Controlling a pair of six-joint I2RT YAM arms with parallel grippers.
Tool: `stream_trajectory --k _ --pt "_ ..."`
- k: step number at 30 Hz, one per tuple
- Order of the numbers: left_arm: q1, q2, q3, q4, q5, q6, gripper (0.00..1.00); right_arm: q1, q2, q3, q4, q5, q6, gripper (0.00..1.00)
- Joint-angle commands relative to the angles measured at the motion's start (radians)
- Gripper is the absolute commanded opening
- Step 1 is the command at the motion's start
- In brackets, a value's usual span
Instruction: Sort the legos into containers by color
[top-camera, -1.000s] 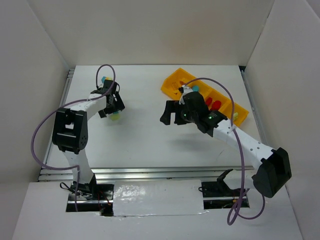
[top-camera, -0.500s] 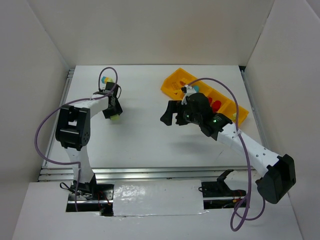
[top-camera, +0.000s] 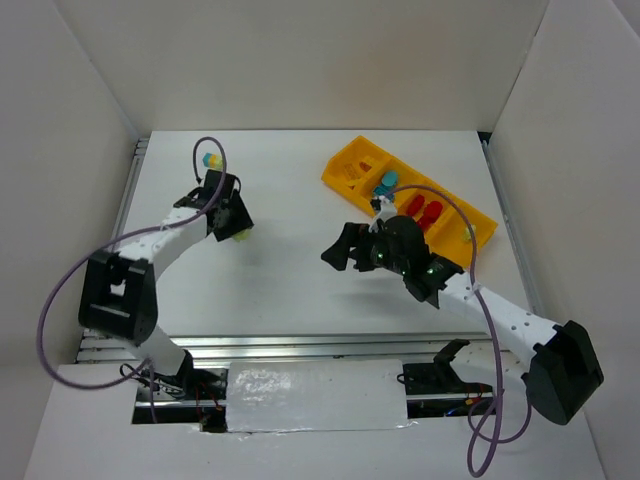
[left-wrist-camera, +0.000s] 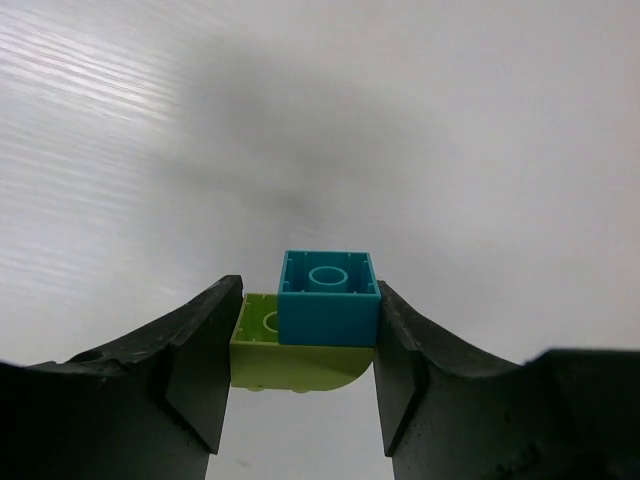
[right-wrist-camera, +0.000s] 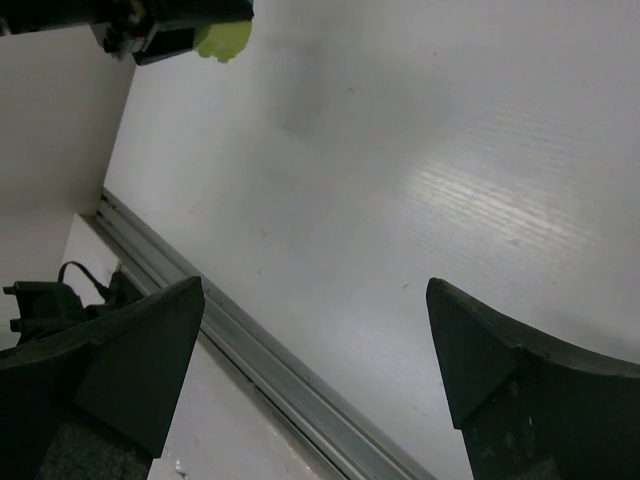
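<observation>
Backed off the tray (top-camera: 345, 170) with right tool (right-wrist-camera: 315, 290) spread wide, empty — drop there looks finished. Newly held in the clamped left tool (left-wrist-camera: 305, 340): a teal-green clump (left-wrist-camera: 328, 300) over the tabletop (top-camera: 290, 200), probably wanting splitting by colour.

From above, the left gripper (top-camera: 236, 227) covers nearly all of its brick clump (top-camera: 242, 236); only a lime sliver shows. In the left wrist view the lime brick (left-wrist-camera: 260, 352) sits partly behind the teal brick (left-wrist-camera: 328, 298), and the fingers (left-wrist-camera: 200, 370) run off the bottom edge. The yellow bit (top-camera: 468, 235) in the tray's (top-camera: 338, 171) end compartment is too small to make out.
</observation>
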Motion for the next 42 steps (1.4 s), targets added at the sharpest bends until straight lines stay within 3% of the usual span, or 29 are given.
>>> stream_trajectory --k 1,8,15,27,31,34,40,41,42 --pt "-0.099 -0.195 -0.034 0.081 0.077 -0.140 0.00 0.050 -0.063 -0.089 0.293 -0.018 0.090 0.99" --pt "-0.421 -0.504 -0.161 0.136 -0.098 -0.522 0.00 0.225 -0.106 -0.218 0.594 0.178 0.118 0.93" --pt "-0.609 -0.548 -0.146 0.104 -0.195 -0.706 0.00 0.415 -0.073 -0.196 0.743 0.459 -0.008 0.87" --pt "-0.659 -0.568 -0.124 0.087 -0.236 -0.743 0.00 0.505 0.011 -0.147 0.741 0.760 -0.068 0.77" --pt "-0.666 -0.574 -0.136 0.107 -0.212 -0.743 0.00 0.510 0.017 -0.169 0.805 0.751 -0.085 0.59" --pt "-0.676 -0.572 -0.143 0.119 -0.201 -0.745 0.00 0.515 0.038 -0.144 0.830 0.755 -0.111 0.52" --pt "-0.696 -0.574 -0.149 0.139 -0.201 -0.745 0.00 0.516 0.083 -0.109 0.836 0.726 -0.119 0.50" --pt "-0.696 -0.575 -0.149 0.142 -0.198 -0.743 0.00 0.518 0.088 -0.110 0.841 0.726 -0.116 0.47" --pt "-0.698 -0.575 -0.149 0.147 -0.196 -0.742 0.00 0.516 0.091 -0.113 0.847 0.726 -0.116 0.37"
